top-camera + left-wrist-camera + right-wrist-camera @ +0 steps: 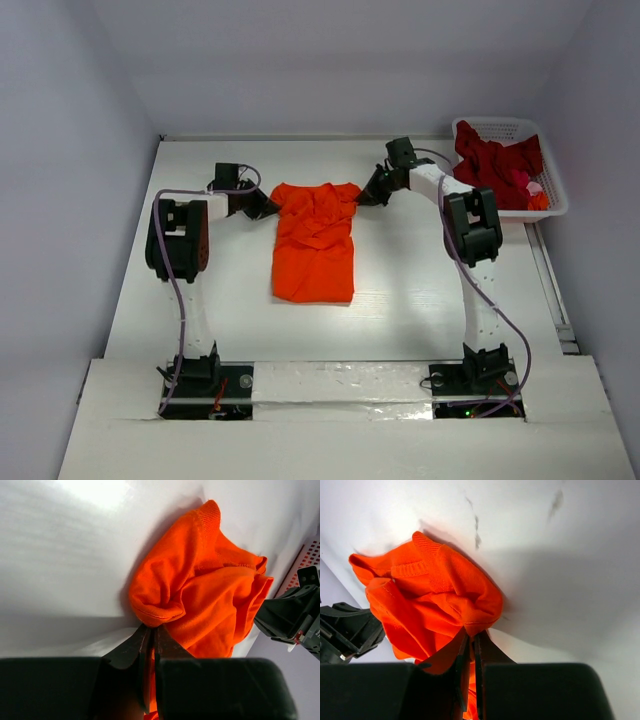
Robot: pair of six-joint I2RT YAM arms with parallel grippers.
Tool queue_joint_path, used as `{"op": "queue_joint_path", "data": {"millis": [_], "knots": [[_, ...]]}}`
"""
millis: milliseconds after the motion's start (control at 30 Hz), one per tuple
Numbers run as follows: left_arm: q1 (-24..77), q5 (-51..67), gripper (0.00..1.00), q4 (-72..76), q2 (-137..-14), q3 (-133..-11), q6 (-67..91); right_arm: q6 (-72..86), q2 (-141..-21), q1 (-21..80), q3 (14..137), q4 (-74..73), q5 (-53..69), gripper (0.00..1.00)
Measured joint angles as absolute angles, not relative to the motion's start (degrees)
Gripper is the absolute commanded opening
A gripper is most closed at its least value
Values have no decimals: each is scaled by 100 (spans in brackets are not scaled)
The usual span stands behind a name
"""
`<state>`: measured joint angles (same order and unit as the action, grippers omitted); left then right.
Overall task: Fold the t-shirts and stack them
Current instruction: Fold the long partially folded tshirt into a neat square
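You had one plain bright orange cloth t-shirt lying on the white desk between your two arms. Your left fingers were clenched on its bunched far left corner, and your right fingers on the far right one. One white latticed plastic basket at the far right held a heap of dark red cloth shirts; their number could not be told.

You have open table in the lower centre of the top view, between the left arm and right arm. The orange t-shirt fills the middle, with the left gripper and right gripper clamped on its upper corners. At upper right, the white basket heaped with dark red t-shirts blocks that corner
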<state>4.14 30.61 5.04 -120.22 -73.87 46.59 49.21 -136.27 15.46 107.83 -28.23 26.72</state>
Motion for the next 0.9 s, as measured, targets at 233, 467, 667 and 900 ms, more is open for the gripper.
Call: {"op": "queue_joint_path", "data": {"millis": [233, 467, 667, 900], "knots": [[414, 2912, 0, 513, -11504, -6726, 4578, 4919, -13144, 1546, 9922, -2508, 2672, 0], [414, 2816, 0, 506, -10995, -6084, 4475, 4866, -12619, 1546, 9085, -2217, 2672, 0], [545, 2727, 0, 484, -10556, -5616, 4410, 4803, -12173, 1575, 8429, -2045, 2670, 0], [878, 2620, 0, 486, -10095, -5078, 4399, 4753, -11797, 1739, 7887, -1859, 2670, 0]]}}
